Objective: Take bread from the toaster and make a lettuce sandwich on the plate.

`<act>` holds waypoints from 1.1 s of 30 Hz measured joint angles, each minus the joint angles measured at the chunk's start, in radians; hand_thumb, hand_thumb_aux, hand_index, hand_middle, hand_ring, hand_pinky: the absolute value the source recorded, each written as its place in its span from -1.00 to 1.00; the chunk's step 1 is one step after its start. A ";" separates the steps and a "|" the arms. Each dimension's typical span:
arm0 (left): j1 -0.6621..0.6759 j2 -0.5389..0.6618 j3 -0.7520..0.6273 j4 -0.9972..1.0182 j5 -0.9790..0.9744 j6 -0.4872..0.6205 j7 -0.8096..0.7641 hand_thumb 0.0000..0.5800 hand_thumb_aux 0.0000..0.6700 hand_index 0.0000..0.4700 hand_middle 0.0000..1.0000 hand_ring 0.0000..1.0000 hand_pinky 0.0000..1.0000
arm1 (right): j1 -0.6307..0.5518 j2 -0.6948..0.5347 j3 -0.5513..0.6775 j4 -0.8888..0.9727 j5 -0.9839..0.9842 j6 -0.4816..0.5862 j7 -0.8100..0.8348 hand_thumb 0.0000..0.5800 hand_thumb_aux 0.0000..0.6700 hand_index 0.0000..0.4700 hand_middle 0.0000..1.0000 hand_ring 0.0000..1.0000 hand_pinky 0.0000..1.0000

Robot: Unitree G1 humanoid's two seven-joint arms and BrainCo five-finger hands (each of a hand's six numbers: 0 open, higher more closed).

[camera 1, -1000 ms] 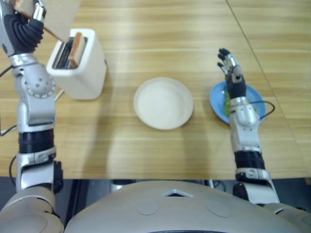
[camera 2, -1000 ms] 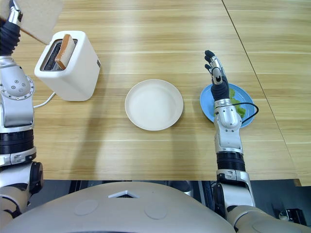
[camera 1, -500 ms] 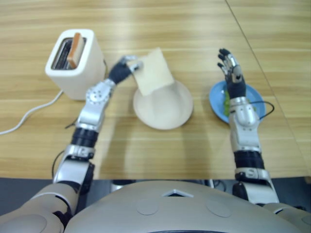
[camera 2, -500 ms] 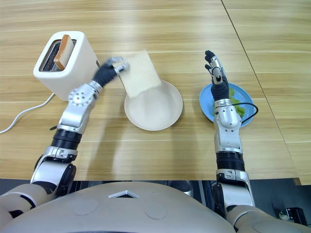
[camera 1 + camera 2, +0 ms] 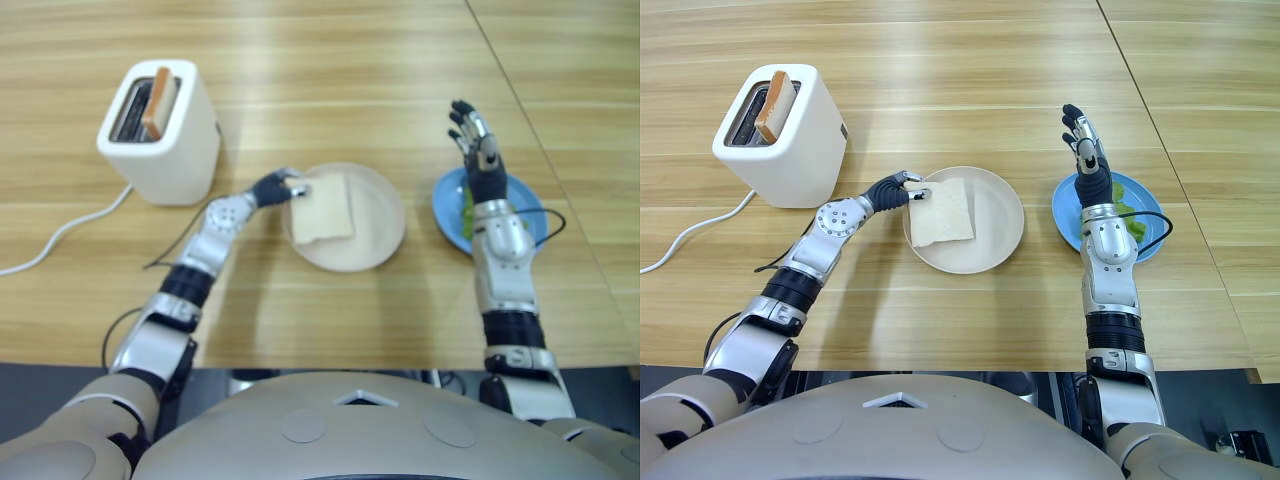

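Note:
A pale slice of bread [image 5: 943,212] lies flat on the left half of the cream plate [image 5: 992,240]. My left hand [image 5: 894,190] is at the plate's left rim, fingers pinched on the slice's far-left corner. The white toaster [image 5: 780,125] stands at the back left with a second, browner slice [image 5: 775,92] sticking up from one slot. My right hand [image 5: 1085,145] is raised with fingers spread above the blue plate [image 5: 1150,228], which carries green lettuce [image 5: 1122,196] partly hidden by the forearm.
The toaster's white cord [image 5: 690,240] trails left across the wooden table [image 5: 960,80]. A thin black cable [image 5: 1158,228] loops by my right wrist over the blue plate. A seam in the tabletop runs diagonally at the right.
My left hand has carried the bread from high above the toaster down onto the cream plate, where it now lies flat. The plate has shifted slightly right. The right arm has stayed still.

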 measured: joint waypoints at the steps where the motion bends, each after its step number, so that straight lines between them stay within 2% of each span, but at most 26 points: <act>1: 0.000 -0.003 -0.001 0.000 0.006 -0.013 0.008 0.80 0.36 0.34 1.00 1.00 1.00 | 0.000 0.000 0.001 0.000 0.000 0.000 0.001 -1.00 -1.00 -1.00 -1.00 -1.00 -1.00; 2: 0.000 -0.006 -0.001 0.000 0.014 -0.023 0.014 0.70 0.22 0.20 1.00 1.00 1.00 | 0.000 -0.001 0.001 0.000 0.000 0.001 0.001 -1.00 -1.00 -1.00 -1.00 -1.00 -1.00; 3: 0.000 -0.010 -0.003 -0.002 0.021 -0.030 0.017 -1.00 -1.00 -1.00 -1.00 -1.00 -1.00 | 0.000 -0.001 0.003 0.000 -0.001 0.001 0.001 -1.00 -1.00 -1.00 -1.00 -1.00 -1.00; 11: 0.006 -0.011 -0.016 -0.078 0.090 -0.059 0.080 -1.00 -1.00 -1.00 -1.00 -1.00 -1.00 | 0.000 -0.014 0.017 -0.013 -0.032 0.001 0.002 -1.00 -1.00 -1.00 -1.00 -1.00 -1.00; 20: 0.016 0.048 0.078 -0.210 0.130 -0.052 0.181 -1.00 -1.00 -1.00 -1.00 -1.00 -1.00 | -0.008 -0.021 0.091 -0.017 -0.160 -0.016 -0.027 -1.00 -1.00 -1.00 -1.00 -1.00 -1.00; 24: 0.020 0.044 0.127 -0.200 0.111 -0.060 0.215 -1.00 -1.00 -1.00 -1.00 -1.00 -1.00 | -0.023 -0.034 0.135 -0.051 -0.273 -0.028 -0.069 -1.00 -1.00 -1.00 -1.00 -1.00 -1.00; 28: 0.019 -0.014 0.184 -0.080 0.039 -0.082 0.243 -1.00 -1.00 -1.00 -1.00 -1.00 -1.00 | -0.053 -0.055 0.186 -0.093 -0.415 -0.023 -0.126 -1.00 -1.00 -1.00 -1.00 -1.00 -1.00; 33: 0.025 -0.052 0.207 0.058 -0.010 -0.115 0.259 -1.00 -1.00 -1.00 -1.00 -1.00 -1.00 | -0.087 -0.245 0.206 -0.034 -0.728 0.044 -0.307 -1.00 -1.00 -1.00 -1.00 -1.00 -1.00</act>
